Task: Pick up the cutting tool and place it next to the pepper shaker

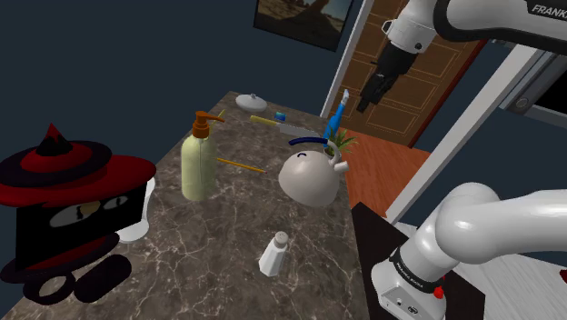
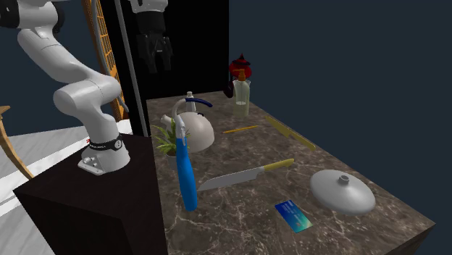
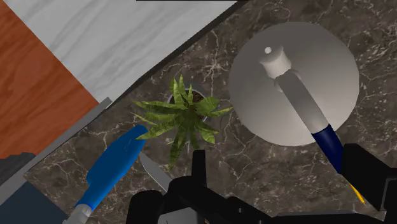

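Note:
The knife [image 2: 246,176], grey blade and yellow handle, lies flat on the marble counter [image 2: 253,152] between a blue spray bottle [image 2: 186,174] and a grey lid [image 2: 342,190]. Its handle [image 1: 263,118] shows at the counter's far end, and its blade tip [image 3: 153,170] pokes out beside the spray bottle [image 3: 111,172]. The white pepper shaker [image 1: 273,254] stands upright near the counter's front edge. My gripper [image 1: 365,98] hangs high above the counter's far right side, open and holding nothing. Its black fingers [image 2: 158,61] stand apart, well above the kettle.
A round grey kettle [image 1: 309,173] with a blue handle sits mid-counter beside a small potted plant [image 3: 184,118]. A soap pump bottle [image 1: 198,159], a yellow pencil [image 1: 241,165], a blue card [image 2: 293,216] and a black and red hatted figure [image 1: 73,214] also stand on the counter.

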Available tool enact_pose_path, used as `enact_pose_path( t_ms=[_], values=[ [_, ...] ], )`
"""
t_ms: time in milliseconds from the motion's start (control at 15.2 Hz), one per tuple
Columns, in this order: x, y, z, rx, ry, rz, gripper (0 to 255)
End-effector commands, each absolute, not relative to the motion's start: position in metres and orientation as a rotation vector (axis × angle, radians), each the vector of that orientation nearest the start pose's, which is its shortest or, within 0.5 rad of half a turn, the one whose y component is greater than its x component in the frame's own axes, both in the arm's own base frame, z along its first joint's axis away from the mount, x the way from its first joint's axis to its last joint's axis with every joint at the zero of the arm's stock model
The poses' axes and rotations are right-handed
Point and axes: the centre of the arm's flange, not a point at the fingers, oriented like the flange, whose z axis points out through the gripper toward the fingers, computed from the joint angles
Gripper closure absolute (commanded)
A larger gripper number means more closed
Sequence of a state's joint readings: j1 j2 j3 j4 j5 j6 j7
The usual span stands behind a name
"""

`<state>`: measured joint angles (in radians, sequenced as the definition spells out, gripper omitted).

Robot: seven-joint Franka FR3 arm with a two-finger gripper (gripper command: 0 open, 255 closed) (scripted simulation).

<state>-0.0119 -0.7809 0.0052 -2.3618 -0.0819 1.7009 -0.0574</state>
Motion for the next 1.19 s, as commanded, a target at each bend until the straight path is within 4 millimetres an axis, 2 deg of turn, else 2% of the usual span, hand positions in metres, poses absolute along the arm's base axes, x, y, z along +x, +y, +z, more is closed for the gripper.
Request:
enact_pose_path(
  t_ms=[0, 594, 1122],
  values=[
    [0.321, -0.009, 0.599, -3.224, -0.089, -0.189, 0],
    [0.421, -0.062, 0.541, -3.186, -0.364, -0.085, 0],
    [0.512, -0.094, 0.483, -3.129, -0.602, 0.006, 0]
  ],
)
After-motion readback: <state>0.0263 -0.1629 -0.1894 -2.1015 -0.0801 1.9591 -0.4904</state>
